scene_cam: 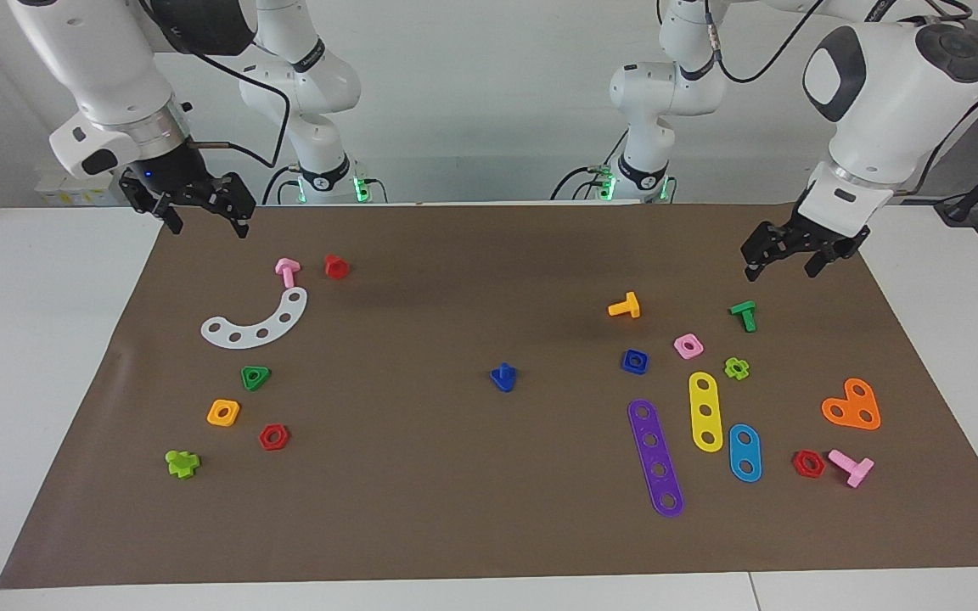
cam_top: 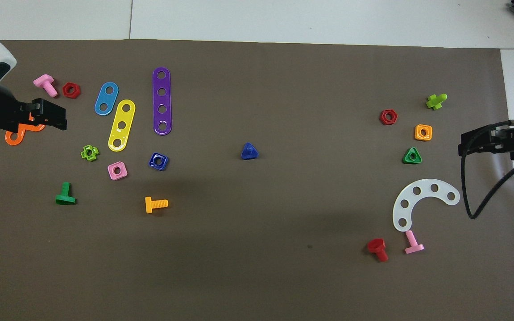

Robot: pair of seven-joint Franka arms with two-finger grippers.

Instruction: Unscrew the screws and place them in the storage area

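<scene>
The dark-blue bolt (scene_cam: 503, 376) with a triangular head stands alone on the middle of the brown mat; it also shows in the overhead view (cam_top: 249, 151). Its dark-blue square nut (scene_cam: 635, 361) lies apart from it, toward the left arm's end, beside a pink square nut (scene_cam: 688, 345); the blue nut shows in the overhead view too (cam_top: 158, 161). My left gripper (scene_cam: 782, 267) hangs open and empty over the mat at the left arm's end. My right gripper (scene_cam: 209, 227) hangs open and empty over the mat at the right arm's end.
Around the blue nut lie an orange bolt (scene_cam: 625, 306), purple (scene_cam: 655, 458), yellow (scene_cam: 705, 411) and light-blue (scene_cam: 744, 452) strips and an orange heart plate (scene_cam: 851, 406). At the right arm's end lie a white curved strip (scene_cam: 255, 321), a green triangular nut (scene_cam: 255, 377), and pink and red bolts.
</scene>
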